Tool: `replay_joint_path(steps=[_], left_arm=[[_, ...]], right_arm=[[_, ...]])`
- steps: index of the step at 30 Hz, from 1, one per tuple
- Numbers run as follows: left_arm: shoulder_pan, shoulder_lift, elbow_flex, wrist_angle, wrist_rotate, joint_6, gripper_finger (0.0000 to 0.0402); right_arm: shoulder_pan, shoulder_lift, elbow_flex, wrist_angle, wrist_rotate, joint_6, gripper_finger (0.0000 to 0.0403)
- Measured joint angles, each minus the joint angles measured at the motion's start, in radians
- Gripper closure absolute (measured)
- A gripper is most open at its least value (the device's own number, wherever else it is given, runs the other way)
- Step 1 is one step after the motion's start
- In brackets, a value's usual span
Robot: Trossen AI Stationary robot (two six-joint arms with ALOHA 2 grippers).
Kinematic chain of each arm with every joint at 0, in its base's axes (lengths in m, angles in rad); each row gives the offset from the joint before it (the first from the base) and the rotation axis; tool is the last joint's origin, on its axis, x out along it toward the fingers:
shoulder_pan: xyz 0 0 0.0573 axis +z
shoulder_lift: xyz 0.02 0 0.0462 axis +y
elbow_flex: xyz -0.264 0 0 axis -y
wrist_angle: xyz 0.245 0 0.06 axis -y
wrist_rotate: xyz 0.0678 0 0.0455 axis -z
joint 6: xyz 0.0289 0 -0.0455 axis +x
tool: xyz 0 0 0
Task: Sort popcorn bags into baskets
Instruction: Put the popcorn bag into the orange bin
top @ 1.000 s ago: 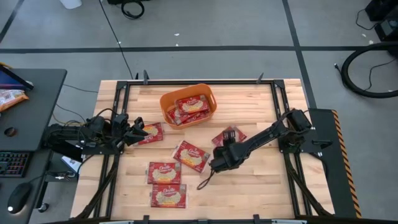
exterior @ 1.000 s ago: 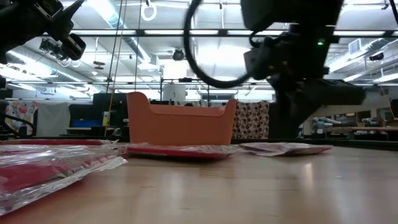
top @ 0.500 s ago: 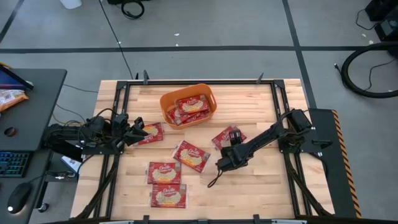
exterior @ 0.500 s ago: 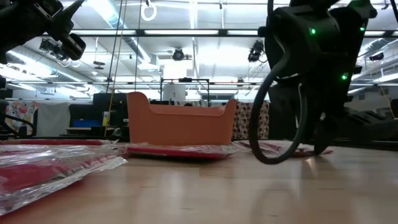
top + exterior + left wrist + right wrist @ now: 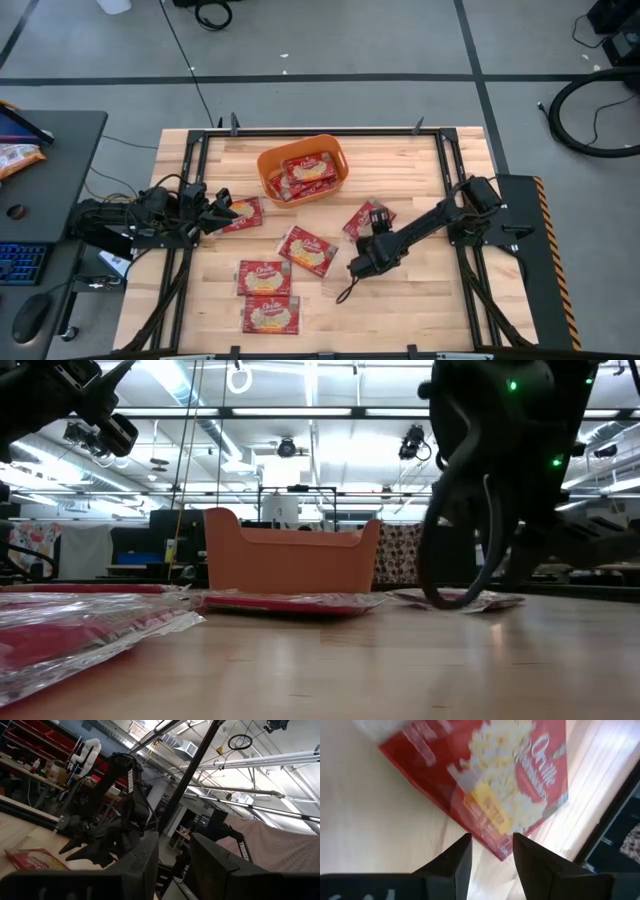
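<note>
The orange basket [image 5: 266, 160] [image 5: 290, 560] stands at the table's far middle with several red popcorn bags [image 5: 306, 171] lying in it. More bags lie flat on the wood [image 5: 308, 250] [image 5: 265, 277] [image 5: 271, 314] [image 5: 243, 213]. My right gripper [image 5: 372, 230] [image 5: 490, 845] is open and hangs close over one bag [image 5: 358, 219] [image 5: 455, 598] [image 5: 485, 780], its fingers on either side of that bag's edge; no touch shows. My left gripper [image 5: 215, 210] [image 5: 175, 860] is open, raised at the table's left edge.
Black frame rails run along the table's left [image 5: 185, 250] and right [image 5: 462, 250] sides. A loose black cable [image 5: 340, 292] [image 5: 450, 550] hangs from my right arm onto the wood. A desk with a keyboard and mouse [image 5: 30, 310] stands left of the table.
My right arm has sunk a little, low over the table by the bag right of centre, and has drawn a little toward the table's right edge. Its cable loop has swung along with it. The bags and the basket lie as before.
</note>
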Motion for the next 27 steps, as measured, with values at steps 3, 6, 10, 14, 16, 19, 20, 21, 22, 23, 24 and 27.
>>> replay_joint_path(steps=[3,6,10,14,16,19,20,21,22,23,24,27], left_arm=[[0.0,0.0,0.0,0.0,0.0,0.0,0.0285],[0.0,0.0,0.0,0.0,0.0,0.0,0.0285],[0.0,0.0,0.0,0.0,0.0,0.0,0.0285],[0.0,0.0,0.0,0.0,0.0,0.0,0.0285],[0.0,0.0,0.0,0.001,0.0,0.0,0.0285],[0.0,0.0,0.0,0.001,0.0,0.0,0.0285],[0.0,0.0,0.0,0.001,0.0,0.0,0.0285],[0.0,0.0,0.0,0.0,0.0,0.0,0.0285],[0.0,0.0,0.0,0.0,0.0,-0.001,0.0285],[0.0,0.0,0.0,0.001,0.0,-0.001,0.0285],[0.0,0.0,0.0,0.0,0.0,-0.001,0.0285],[0.0,0.0,0.0,0.001,0.0,-0.001,0.0285]], right_arm=[[0.015,0.0,0.005,0.006,-0.007,-0.018,0.0256],[0.026,0.0,-0.001,0.026,-0.014,-0.013,0.0256],[0.033,0.0,-0.028,0.059,-0.007,-0.018,0.0256],[0.021,0.0,-0.084,0.135,-0.006,-0.075,0.0256],[0.01,-0.003,-0.101,0.163,0.006,-0.102,0.0256],[-0.007,-0.003,-0.103,0.172,0.023,-0.116,0.0256],[-0.013,-0.003,-0.104,0.176,0.026,-0.134,0.0256],[-0.017,-0.003,-0.104,0.182,0.029,-0.159,0.0257],[-0.022,-0.003,-0.105,0.187,0.032,-0.184,0.0259],[-0.025,-0.003,-0.105,0.193,0.033,-0.209,0.0263],[-0.03,-0.003,-0.105,0.2,0.033,-0.234,0.0269],[-0.048,-0.003,-0.105,0.22,0.023,-0.285,0.0296]])
